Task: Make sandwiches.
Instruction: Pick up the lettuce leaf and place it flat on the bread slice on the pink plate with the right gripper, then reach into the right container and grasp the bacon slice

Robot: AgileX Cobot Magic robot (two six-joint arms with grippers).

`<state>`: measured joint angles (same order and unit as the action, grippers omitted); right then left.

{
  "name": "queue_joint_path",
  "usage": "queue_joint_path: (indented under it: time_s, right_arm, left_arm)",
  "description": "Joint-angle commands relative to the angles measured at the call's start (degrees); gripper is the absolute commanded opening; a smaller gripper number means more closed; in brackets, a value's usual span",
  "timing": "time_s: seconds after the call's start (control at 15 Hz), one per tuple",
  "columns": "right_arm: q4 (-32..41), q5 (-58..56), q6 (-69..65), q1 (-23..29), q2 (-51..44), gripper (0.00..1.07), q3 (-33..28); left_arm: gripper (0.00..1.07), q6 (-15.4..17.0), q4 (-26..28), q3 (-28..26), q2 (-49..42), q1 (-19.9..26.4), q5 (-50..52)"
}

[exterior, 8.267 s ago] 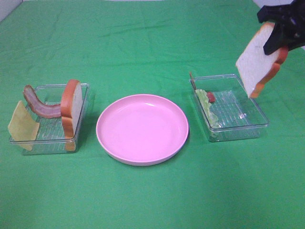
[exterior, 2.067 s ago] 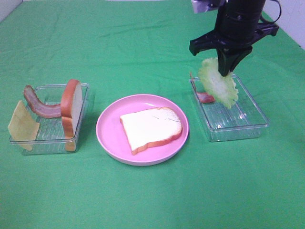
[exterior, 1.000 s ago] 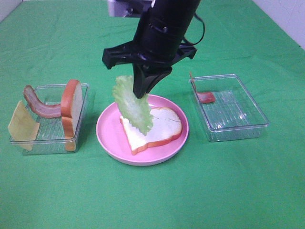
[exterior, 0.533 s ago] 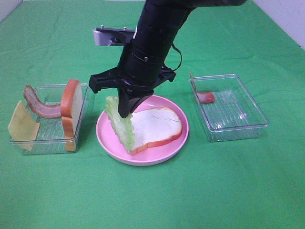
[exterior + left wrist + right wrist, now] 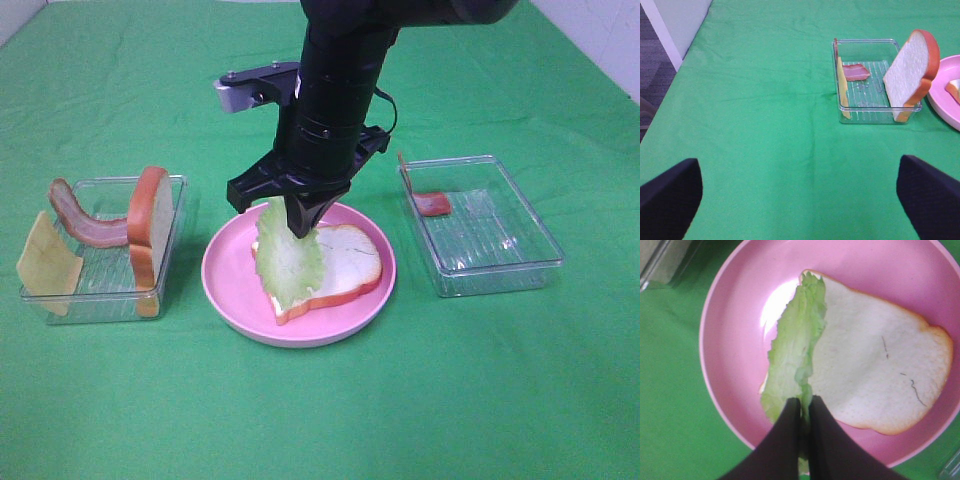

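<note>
A white bread slice (image 5: 345, 262) with orange-brown crust lies flat in the round pink plate (image 5: 230, 275). My right gripper (image 5: 300, 222) reaches across the middle and is shut on a ruffled green lettuce leaf (image 5: 288, 255), which drapes over the slice's left part. The right wrist view shows the shut gripper (image 5: 804, 410) pinching the lettuce (image 5: 795, 355) over the bread (image 5: 875, 370) and plate (image 5: 740, 300). A second bread slice (image 5: 150, 225), bacon (image 5: 85, 225) and cheese (image 5: 45, 262) sit in the left tray (image 5: 100, 285). My left gripper (image 5: 800, 187) is open and empty, away from that tray.
A clear tray (image 5: 490, 240) on the right holds one reddish bacon piece (image 5: 433, 205). In the left wrist view the left tray (image 5: 865, 102) holds the upright bread (image 5: 910, 70), bacon (image 5: 856, 72) and cheese (image 5: 842, 90). Green cloth covers the table.
My right gripper carried the lettuce from the right tray to the plate, then shifted right and lowered it onto the bread slice. The left arm has not moved.
</note>
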<state>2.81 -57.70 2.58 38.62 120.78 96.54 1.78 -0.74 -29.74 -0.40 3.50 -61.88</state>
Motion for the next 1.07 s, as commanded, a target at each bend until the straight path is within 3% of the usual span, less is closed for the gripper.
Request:
queue_joint_path:
  time_s: [0.07, 0.47, 0.53, 0.67, 0.87, 0.93, 1.07]
  right_arm:
    - [-4.2, 0.1, -1.2, 0.0, 1.4, 0.00, 0.4]
    - [-14.6, -0.1, -6.2, 0.0, 3.7, 0.00, 0.4]
    - [-16.5, -0.2, -7.9, 0.0, 3.7, 0.04, 0.4]
    - [-16.4, -0.6, -8.0, 0.0, 3.7, 0.19, 0.4]
    - [-14.0, -0.7, -7.3, 0.0, 3.7, 0.71, 0.4]
    - [-14.1, -1.3, -7.2, 0.0, 3.6, 0.79, 0.4]
    - [-15.0, -3.6, -7.3, 0.0, 2.0, 0.80, 0.5]
  left_arm:
    - [1.01, 0.0, 0.3, 0.1, -0.1, 0.1, 0.1]
    - [1.01, 0.0, 0.3, 0.1, -0.1, 0.1, 0.1]
    - [1.01, 0.0, 0.3, 0.1, -0.1, 0.1, 0.1]
    - [1.01, 0.0, 0.3, 0.1, -0.1, 0.1, 0.1]
    - [1.01, 0.0, 0.3, 0.1, -0.1, 0.1, 0.1]
    - [1.01, 0.0, 0.3, 0.1, -0.1, 0.1, 0.1]
    - [1.01, 0.0, 0.3, 0.1, -0.1, 0.1, 0.1]
